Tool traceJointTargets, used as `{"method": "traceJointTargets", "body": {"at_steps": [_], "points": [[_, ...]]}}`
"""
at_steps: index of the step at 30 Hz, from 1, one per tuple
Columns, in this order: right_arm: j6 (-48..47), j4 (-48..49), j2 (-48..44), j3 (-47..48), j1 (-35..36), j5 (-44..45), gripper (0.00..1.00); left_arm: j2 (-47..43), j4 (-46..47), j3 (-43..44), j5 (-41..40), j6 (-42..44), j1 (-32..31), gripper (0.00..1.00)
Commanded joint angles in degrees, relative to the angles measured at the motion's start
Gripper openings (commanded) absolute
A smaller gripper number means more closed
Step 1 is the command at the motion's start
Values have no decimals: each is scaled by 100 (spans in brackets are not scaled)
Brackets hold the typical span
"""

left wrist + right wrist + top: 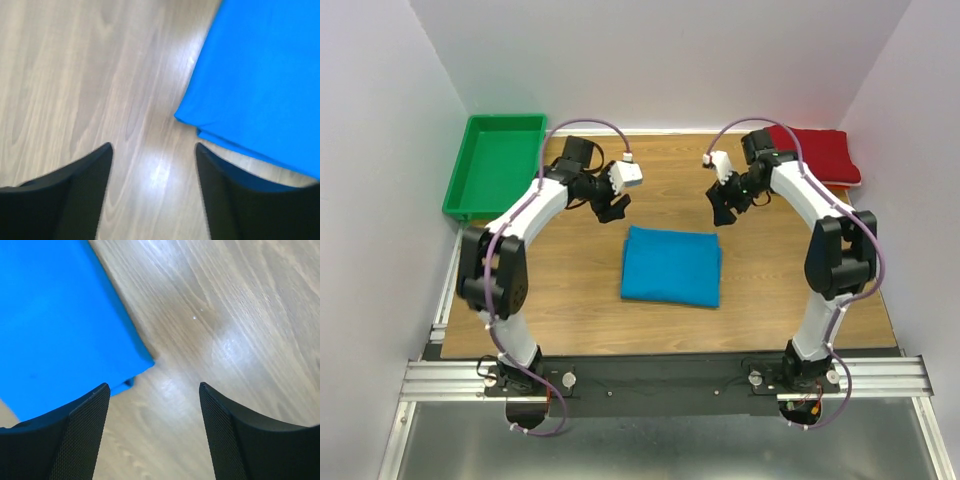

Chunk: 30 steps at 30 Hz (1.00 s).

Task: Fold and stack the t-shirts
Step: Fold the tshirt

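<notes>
Lying folded flat, blue t-shirt [671,265], long axis running left-right

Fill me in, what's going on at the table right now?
Neither arm is holding anything. The left gripper and right gripper hang open over the table, one near each far corner of the blue t-shirt, which lies folded in the middle. The dark red t-shirt sits, apparently folded, at the far right corner, partly behind the right arm, so the two are not stacked yet. The green tray is at the far left.
</notes>
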Motion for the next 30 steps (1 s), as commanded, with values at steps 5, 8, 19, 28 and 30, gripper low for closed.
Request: {"method": "traceJointTargets", "body": {"at_steps": [5, 8, 19, 28, 30], "points": [[1859, 121, -832, -1064, 183, -1732, 75, -1061, 1369, -1345, 1052, -2318, -274, 94], [2230, 376, -780, -1504, 201, -2285, 76, -931, 2001, -1847, 1421, -2916, -494, 94], [2459, 790, 1080, -635, -141, -2648, 82, 1019, 3111, -1260, 1878, -4288, -354, 94], [2617, 817, 1945, 516, -432, -2550, 83, 1988, 2541, -178, 2160, -4237, 288, 94], [2871, 834, 1717, 587, -449, -2891, 84, 1551, 2338, -160, 2081, -3983, 288, 94]]}}
